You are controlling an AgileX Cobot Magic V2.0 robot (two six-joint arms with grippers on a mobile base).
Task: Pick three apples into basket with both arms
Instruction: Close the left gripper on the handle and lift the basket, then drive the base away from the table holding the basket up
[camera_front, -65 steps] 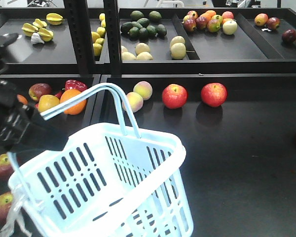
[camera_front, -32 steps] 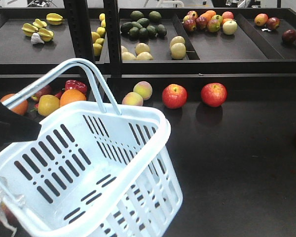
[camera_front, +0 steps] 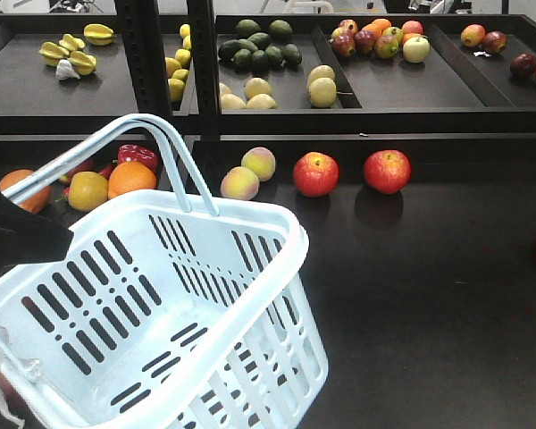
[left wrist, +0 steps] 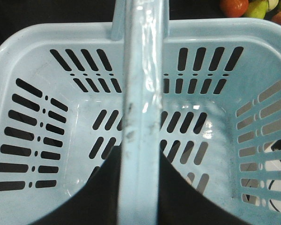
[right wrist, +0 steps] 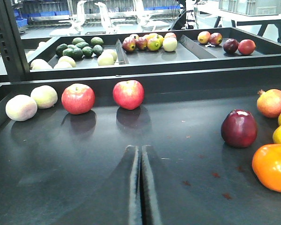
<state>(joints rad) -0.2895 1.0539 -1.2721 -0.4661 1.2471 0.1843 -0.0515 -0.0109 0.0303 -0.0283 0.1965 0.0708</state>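
Note:
The pale blue basket (camera_front: pixel 174 304) hangs tilted at the front left, with nothing inside it. In the left wrist view my left gripper (left wrist: pixel 139 155) is shut on the basket's handle (left wrist: pixel 143 89), with the black jaws on either side of the bar. Two red apples (camera_front: pixel 315 173) (camera_front: pixel 387 171) sit side by side at the back of the dark shelf (camera_front: pixel 429 295). In the right wrist view they lie ahead (right wrist: pixel 77 98) (right wrist: pixel 128 94), and a darker red apple (right wrist: pixel 239 128) lies to the right. My right gripper (right wrist: pixel 141 151) is shut and holds nothing, low over the shelf.
Two peaches (camera_front: pixel 248 175) lie left of the apples. Oranges and other fruit (camera_front: pixel 116 179) sit behind the basket. A pomegranate (right wrist: pixel 273 102) and an orange fruit (right wrist: pixel 273 167) lie at the right. The upper tray (camera_front: pixel 339 63) holds more fruit.
The basket has swung left and slightly up, and its handles have tipped left. The left arm has slid mostly out of view at the left edge.

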